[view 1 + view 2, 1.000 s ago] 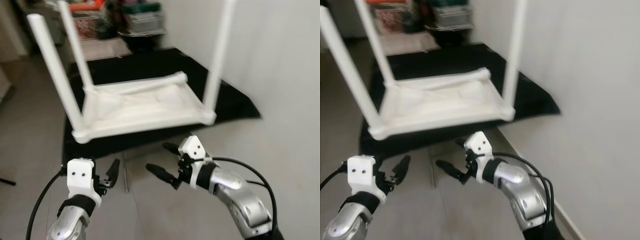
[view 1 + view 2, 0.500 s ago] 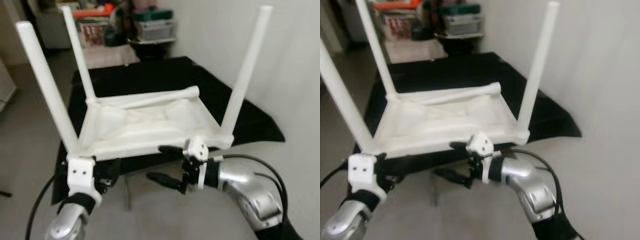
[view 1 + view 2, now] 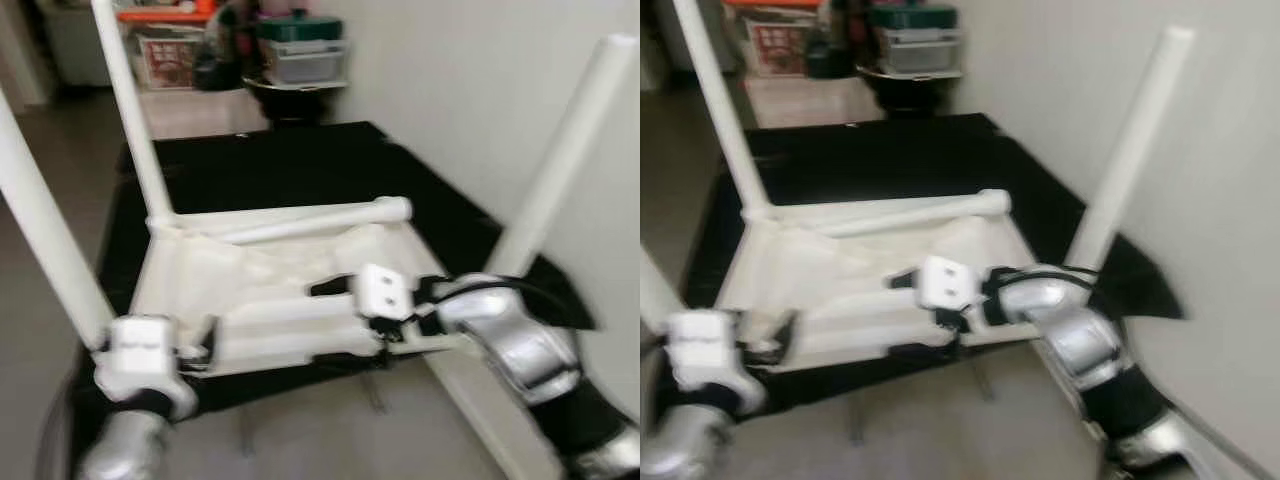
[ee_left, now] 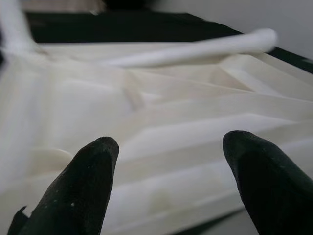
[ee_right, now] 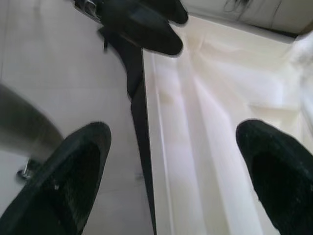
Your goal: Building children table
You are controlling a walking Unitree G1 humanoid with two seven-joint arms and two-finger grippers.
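Upturned table lies between both spread grippers, left gripper and right gripper.

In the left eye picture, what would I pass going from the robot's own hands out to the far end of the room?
Left tool and right tool → upturned white table → loose white leg lying across it → black mat → storage boxes at the back.
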